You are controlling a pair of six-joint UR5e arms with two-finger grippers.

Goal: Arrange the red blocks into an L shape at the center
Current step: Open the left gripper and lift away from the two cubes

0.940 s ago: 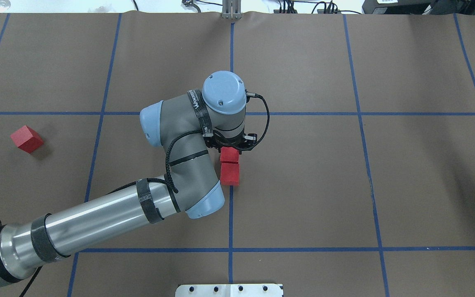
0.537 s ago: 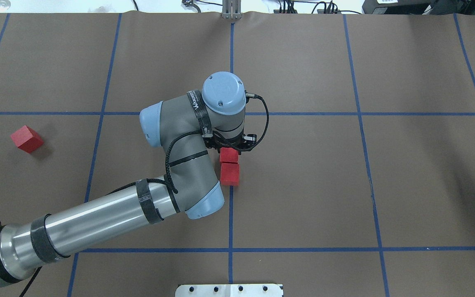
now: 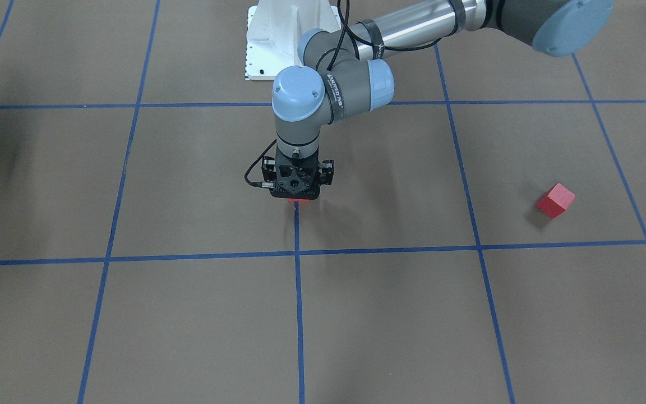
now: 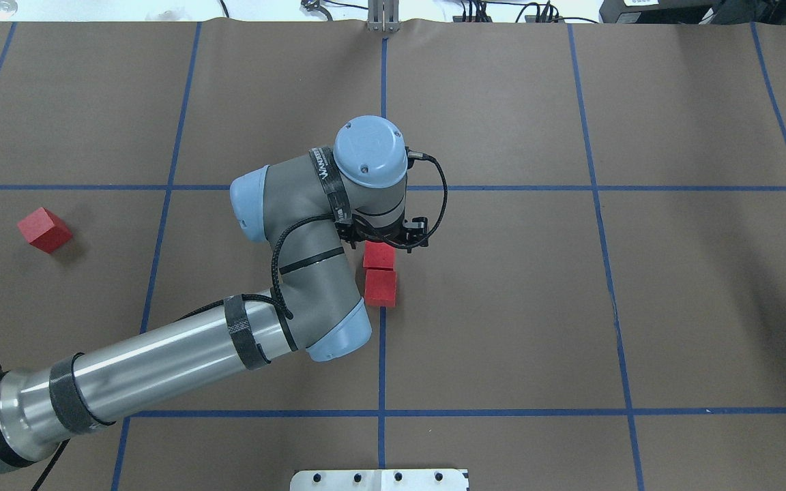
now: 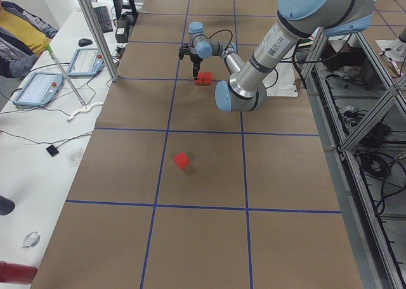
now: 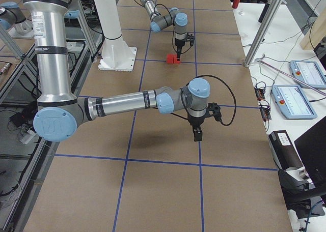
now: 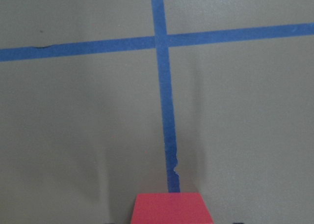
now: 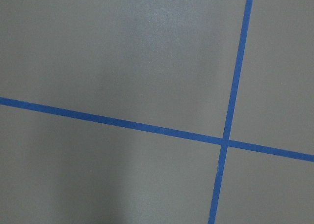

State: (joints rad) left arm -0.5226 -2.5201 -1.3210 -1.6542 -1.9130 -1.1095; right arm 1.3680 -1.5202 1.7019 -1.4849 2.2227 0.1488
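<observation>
Front view: left jaws low at centre [image 3: 334,221], sliver of far block [image 3: 299,200] beneath; third block [image 3: 555,200] well apart.
Overhead: far block just beside near block [image 4: 381,287], on blue tape line [image 4: 381,354].
Left wrist: block between jaws; released.
Right side view: right jaws, state cannot tell.
Probably placing second block. Next: fetch third, set beside row end for L.

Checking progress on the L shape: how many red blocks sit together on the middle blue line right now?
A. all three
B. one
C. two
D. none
C: the near block and the far block sit side by side on the blue line, while the third block lies alone, far off on the robot's left.
</observation>
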